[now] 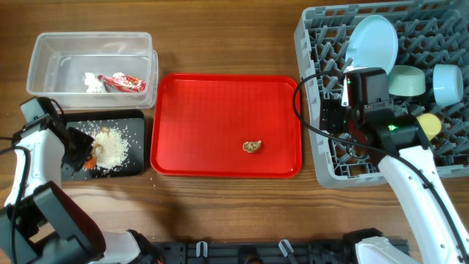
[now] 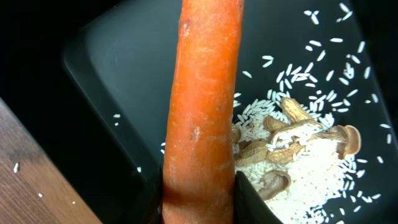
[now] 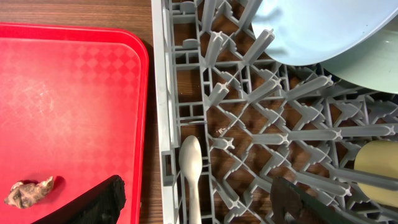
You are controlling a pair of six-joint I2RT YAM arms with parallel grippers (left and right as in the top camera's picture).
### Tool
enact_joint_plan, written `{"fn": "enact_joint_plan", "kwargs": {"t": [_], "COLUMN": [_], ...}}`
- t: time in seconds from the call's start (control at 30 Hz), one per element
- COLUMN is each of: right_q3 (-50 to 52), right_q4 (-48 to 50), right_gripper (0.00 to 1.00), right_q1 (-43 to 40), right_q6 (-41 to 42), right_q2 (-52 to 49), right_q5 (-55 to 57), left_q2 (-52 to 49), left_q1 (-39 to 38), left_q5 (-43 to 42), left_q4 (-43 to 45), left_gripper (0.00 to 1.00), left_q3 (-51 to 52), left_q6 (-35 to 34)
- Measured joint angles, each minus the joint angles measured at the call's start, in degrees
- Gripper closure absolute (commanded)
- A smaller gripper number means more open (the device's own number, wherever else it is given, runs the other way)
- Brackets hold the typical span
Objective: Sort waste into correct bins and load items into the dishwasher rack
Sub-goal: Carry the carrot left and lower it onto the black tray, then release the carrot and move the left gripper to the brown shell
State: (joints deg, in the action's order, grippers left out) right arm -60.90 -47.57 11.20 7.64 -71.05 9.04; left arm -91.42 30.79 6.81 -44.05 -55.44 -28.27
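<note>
My left gripper (image 1: 79,150) is shut on the orange carrot (image 2: 205,93), held over the black tray (image 1: 135,121) just left of the whitish rice scraps (image 1: 113,147). The clear tub (image 1: 44,51) holds the white tissue (image 1: 91,82) and the red wrapper (image 1: 124,83). The brownish lump (image 1: 252,147) lies on the red tray (image 1: 212,117). My right gripper (image 3: 196,205) is open over the left edge of the grey rack (image 1: 322,44), with the white spoon (image 3: 191,168) lying in the rack between its jaws. The rack holds the plate (image 1: 372,44), green bowl (image 1: 407,81), light blue bowl (image 1: 447,83) and yellow cup (image 1: 429,125).
Peanut-like shells (image 2: 292,134) lie among the rice in the black tray. The red tray sits between the bins and the rack, close against the rack's left wall. Bare wooden table runs along the front edge.
</note>
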Motion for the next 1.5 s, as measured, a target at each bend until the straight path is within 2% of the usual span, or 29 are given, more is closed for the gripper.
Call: {"fn": "enact_joint_plan", "kwargs": {"t": [0.1,0.27,0.47,0.67,1.0,1.2,1.4,1.5], "right_q3": [0.00,0.00,0.00,0.00,0.00,0.00,0.00,0.00], "right_q4": [0.00,0.00,0.00,0.00,0.00,-0.17,-0.48,-1.49], "right_gripper": [0.23,0.23,0.23,0.23,0.23,0.21,0.21,0.19], "right_q1": [0.00,0.00,0.00,0.00,0.00,0.00,0.00,0.00], "right_q6": [0.02,0.02,0.02,0.02,0.02,0.02,1.95,5.88], "right_q2": [0.00,0.00,0.00,0.00,0.00,0.00,0.00,0.00], "right_q5": [0.00,0.00,0.00,0.00,0.00,0.00,0.02,0.50], "left_q2": [-0.39,-0.42,-0.42,-0.42,0.26,5.97,7.72,7.58], "left_q1": [0.00,0.00,0.00,0.00,-0.92,-9.84,-27.71,-35.95], "left_q5": [0.02,0.02,0.02,0.00,-4.61,-10.99,-16.96,-18.14], "left_q4": [0.00,0.00,0.02,0.00,-0.26,1.70,7.26,10.10], "left_gripper": [0.65,0.55,0.51,0.38,0.29,0.27,0.13,0.11], "left_q3": [0.00,0.00,0.00,0.00,-0.09,-1.60,-2.25,-2.27], "left_q6": [-0.35,-0.57,-0.76,-0.81,0.70,4.11,10.08,13.35]}}
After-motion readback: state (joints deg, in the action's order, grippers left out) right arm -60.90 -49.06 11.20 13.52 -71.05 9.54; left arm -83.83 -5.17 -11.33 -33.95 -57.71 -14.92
